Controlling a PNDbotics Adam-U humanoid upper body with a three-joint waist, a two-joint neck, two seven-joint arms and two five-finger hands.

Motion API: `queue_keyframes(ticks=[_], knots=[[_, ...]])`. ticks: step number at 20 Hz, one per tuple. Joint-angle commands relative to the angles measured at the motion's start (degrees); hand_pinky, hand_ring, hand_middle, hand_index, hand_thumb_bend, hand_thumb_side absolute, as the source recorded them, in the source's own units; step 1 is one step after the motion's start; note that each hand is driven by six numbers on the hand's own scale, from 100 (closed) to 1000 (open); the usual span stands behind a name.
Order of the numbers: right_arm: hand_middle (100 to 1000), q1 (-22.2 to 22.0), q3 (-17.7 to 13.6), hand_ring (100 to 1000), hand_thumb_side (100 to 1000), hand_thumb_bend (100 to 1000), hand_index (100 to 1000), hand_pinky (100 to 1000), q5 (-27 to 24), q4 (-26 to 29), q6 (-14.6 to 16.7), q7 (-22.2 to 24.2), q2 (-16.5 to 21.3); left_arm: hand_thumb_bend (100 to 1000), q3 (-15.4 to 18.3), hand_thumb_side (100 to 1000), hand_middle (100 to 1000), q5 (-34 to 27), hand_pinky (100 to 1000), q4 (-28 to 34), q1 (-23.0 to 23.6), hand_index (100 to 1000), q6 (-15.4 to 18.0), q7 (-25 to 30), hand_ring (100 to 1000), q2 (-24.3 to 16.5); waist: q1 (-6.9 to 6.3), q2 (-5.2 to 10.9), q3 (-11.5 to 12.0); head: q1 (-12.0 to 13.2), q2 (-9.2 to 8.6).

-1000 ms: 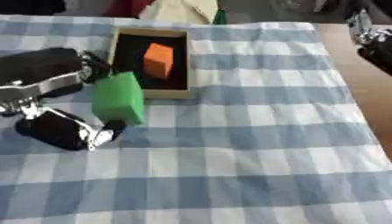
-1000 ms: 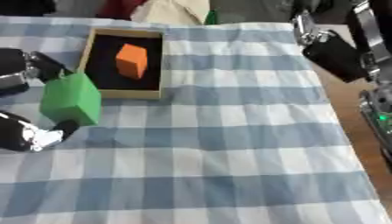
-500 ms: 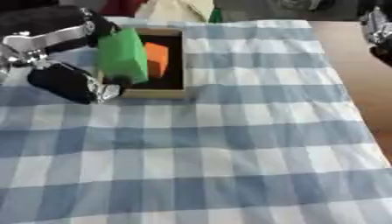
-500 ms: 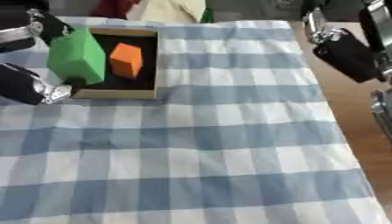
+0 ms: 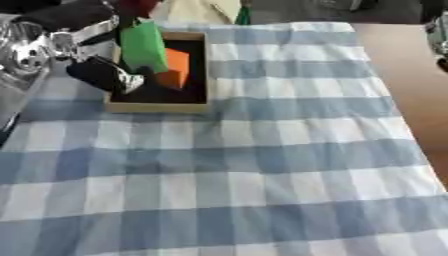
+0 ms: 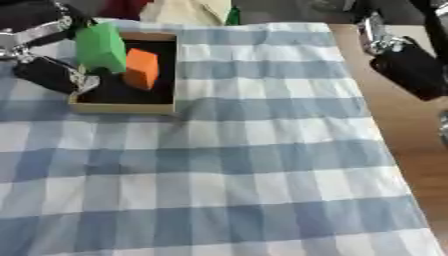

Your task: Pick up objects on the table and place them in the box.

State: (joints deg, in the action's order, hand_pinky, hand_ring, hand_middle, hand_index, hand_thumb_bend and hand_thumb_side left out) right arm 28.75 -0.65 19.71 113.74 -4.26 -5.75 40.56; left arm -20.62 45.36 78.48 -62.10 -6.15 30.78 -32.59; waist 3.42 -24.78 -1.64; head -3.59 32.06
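Left robot hand [image 6: 48, 70] holds green block [image 6: 99, 47] over box [image 6: 122, 107].

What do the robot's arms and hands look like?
The left hand is black with shiny silver metal parts near the wrist. The right hand is a chunky black shape with small silver fittings at its top. No cables or markings can be made out.

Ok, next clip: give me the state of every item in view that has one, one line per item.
Green block: held by the left hand, raised over the box's left edge, not yet released.
Orange block: inside the box, resting there.
Box: open-topped, sitting on the checked cloth.
Left hand: shut on the green block.
Right hand: idle beyond the cloth's right edge, holding nothing visible; fingers unclear.
Checked cloth: spread flat.
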Motion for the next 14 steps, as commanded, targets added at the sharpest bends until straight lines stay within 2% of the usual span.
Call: queue_keyframes(ticks=[1,10,12,13,14], knots=[[647,0.8,-0.4,779,783,100,778,859,-0.5,0.9,0.2,0.3,0.9,100,1.3,312,612,2.3,771,-2.8,-1.5,791,1.8,-1.3,693,0.0,0.0,1.12,-0.1,0.4,-0.97],[649,0.7,-0.6,780,787,100,778,860,-0.8,0.9,0.5,0.3,0.7,100,2.1,322,615,2.3,772,-5.7,-1.1,794,2.4,-1.2,695,0.4,-0.11,1.01,-0.4,0.3,-1.14],[649,0.6,-0.6,780,790,100,778,860,-0.8,0.9,0.5,0.3,0.6,100,2.2,394,626,2.4,783,-6.1,-1.0,806,2.2,-1.1,711,0.6,-0.13,1.01,-0.4,0.3,-1.14],[649,0.6,-0.6,780,791,100,777,860,-0.9,0.9,0.6,0.3,0.6,191,2.3,495,633,2.4,787,-6.4,-1.0,813,2.0,-1.3,721,0.7,-0.13,1.0,-0.5,0.3,-1.2],[648,0.6,-0.6,780,786,100,777,860,-0.9,0.9,0.6,0.3,0.5,264,2.4,553,648,2.5,796,-6.6,-0.9,827,1.8,-1.6,735,0.7,-0.13,0.99,-0.6,0.3,-1.24]])
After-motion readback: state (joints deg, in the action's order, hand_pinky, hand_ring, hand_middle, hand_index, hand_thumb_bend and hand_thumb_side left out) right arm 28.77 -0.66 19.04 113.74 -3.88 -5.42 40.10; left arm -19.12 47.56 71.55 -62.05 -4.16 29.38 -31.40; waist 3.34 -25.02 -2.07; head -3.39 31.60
